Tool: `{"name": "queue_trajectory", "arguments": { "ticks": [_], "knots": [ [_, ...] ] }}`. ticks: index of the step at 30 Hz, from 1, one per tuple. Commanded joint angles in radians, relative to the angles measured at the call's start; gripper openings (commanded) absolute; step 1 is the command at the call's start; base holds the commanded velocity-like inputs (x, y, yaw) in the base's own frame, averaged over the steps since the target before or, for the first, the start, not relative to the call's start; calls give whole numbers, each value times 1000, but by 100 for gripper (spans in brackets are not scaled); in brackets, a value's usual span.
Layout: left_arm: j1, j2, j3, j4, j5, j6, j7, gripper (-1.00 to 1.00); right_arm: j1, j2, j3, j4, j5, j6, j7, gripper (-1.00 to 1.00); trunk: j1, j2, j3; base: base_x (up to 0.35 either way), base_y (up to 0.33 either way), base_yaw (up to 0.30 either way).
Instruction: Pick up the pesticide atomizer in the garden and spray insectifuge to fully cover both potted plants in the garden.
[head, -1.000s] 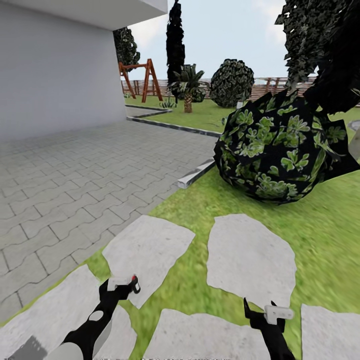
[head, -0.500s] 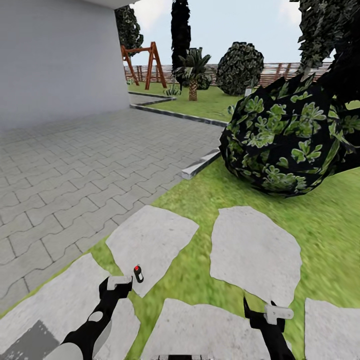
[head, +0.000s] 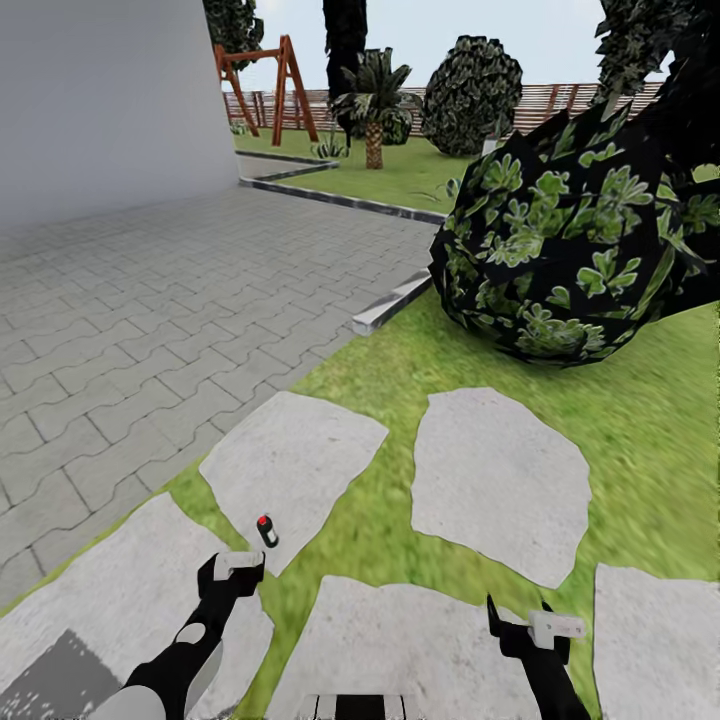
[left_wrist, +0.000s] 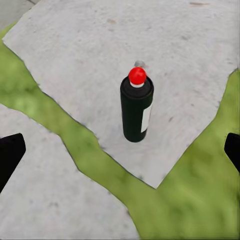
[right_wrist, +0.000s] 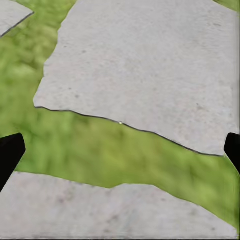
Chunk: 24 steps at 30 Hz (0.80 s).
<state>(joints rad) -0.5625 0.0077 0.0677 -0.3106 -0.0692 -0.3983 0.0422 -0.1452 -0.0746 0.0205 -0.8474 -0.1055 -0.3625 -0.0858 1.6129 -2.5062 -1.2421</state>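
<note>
The pesticide atomizer (head: 266, 530), a dark bottle with a red cap and a white label, stands upright near the edge of a pale stepping stone (head: 290, 470) set in the lawn (head: 640, 420). We see it just ahead of the left gripper (head: 231, 570), apart from it. In the left wrist view the bottle (left_wrist: 136, 109) stands centred between the two dark fingertips (left_wrist: 10, 155), which sit far apart at the frame's sides, so we read this gripper as wide open with nothing in it. The right gripper (head: 530, 625) hangs over another stone slab (head: 420, 650); in its wrist view the fingertips (right_wrist: 10, 152) are likewise spread wide over stone and grass. Beyond the stones, to the right, we note a large dark leafy bush (head: 565, 250). To the left lies grey block paving (head: 150, 310) beside a grey wall (head: 100, 100). In the distance stand a palm (head: 373, 100), a wooden swing frame (head: 268, 85) and a slat fence (head: 560, 100).
</note>
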Motion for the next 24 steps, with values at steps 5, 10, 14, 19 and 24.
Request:
{"name": "queue_trajectory", "arguments": {
  "ticks": [5, 10, 14, 19, 24],
  "knots": [
    [0, 0, 4, 1, -8, -4, 2, 100, -1, -1, 3, -1, -11, -4, 0, 100, 2, -1, -26, 0, 0, -90],
    [-1, 0, 4, 1, -8, -4, 2, 100, -1, -1, 4, -1, -11, -4, 0, 100, 4, -3, -46, 0, 0, -10],
    [-1, 1, 4, 1, -8, -4, 2, 100, -1, -1, 4, -1, -11, -4, 0, 100, 6, -4, -61, 0, 0, 0],
    [0, 1, 4, 1, -8, -4, 2, 100, -1, -1, 4, -1, -10, -3, 1, 100, 8, -5, -81, 0, 0, 0],
    [0, 2, 4, 1, -8, -4, 2, 100, -1, -1, 4, -1, -10, -3, 0, 100, 11, -6, -100, 0, 0, 0]
  ]
}}
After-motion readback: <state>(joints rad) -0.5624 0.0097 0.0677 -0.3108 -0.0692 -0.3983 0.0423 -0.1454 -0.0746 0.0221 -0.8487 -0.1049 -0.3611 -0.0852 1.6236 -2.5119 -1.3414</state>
